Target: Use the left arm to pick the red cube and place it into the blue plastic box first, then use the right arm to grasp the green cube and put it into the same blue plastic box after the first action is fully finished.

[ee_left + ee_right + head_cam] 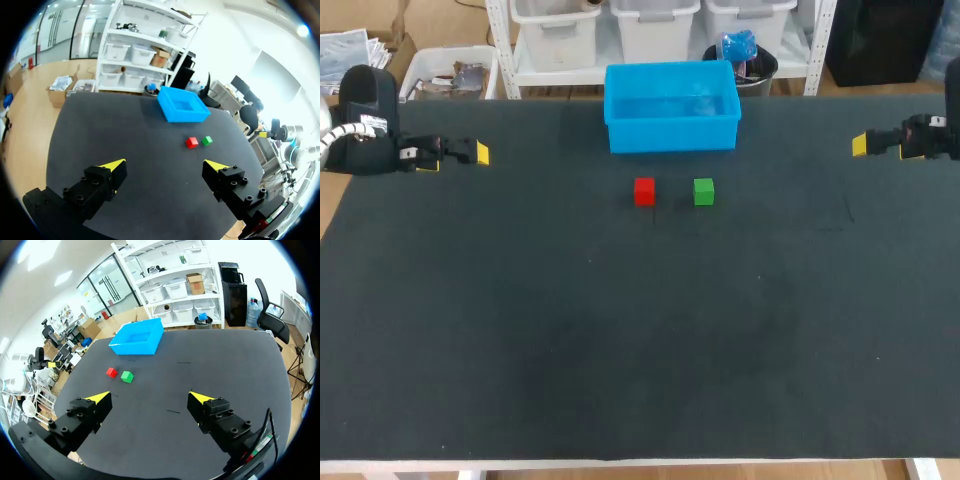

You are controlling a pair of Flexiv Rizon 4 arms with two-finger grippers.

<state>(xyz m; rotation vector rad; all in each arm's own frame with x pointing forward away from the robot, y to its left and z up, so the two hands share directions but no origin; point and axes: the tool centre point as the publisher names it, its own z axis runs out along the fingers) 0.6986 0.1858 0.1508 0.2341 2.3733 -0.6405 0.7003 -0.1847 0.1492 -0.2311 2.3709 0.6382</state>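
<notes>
Red cube (pixel 644 191) sits just before the open blue plastic box (pixel 670 138), near the small green cube (pixel 704 192); your left tool (pixel 166 164), wide and empty, should probably straddle it left-to-right.

A blue plastic box (pixel 671 135) is seen at the far middle of the black table (pixel 620 350), open side up. Just in front of it two small cubes are set side by side with a narrow gap between them – the red cube (pixel 644 191) to the left, the green cube (pixel 704 192) to the right, neither touching the box. The left gripper (pixel 454 160) is held over the table's far left edge and the right gripper (pixel 880 148) over its far right edge – both well apart from the cubes, yellow tips pointed inward.
</notes>
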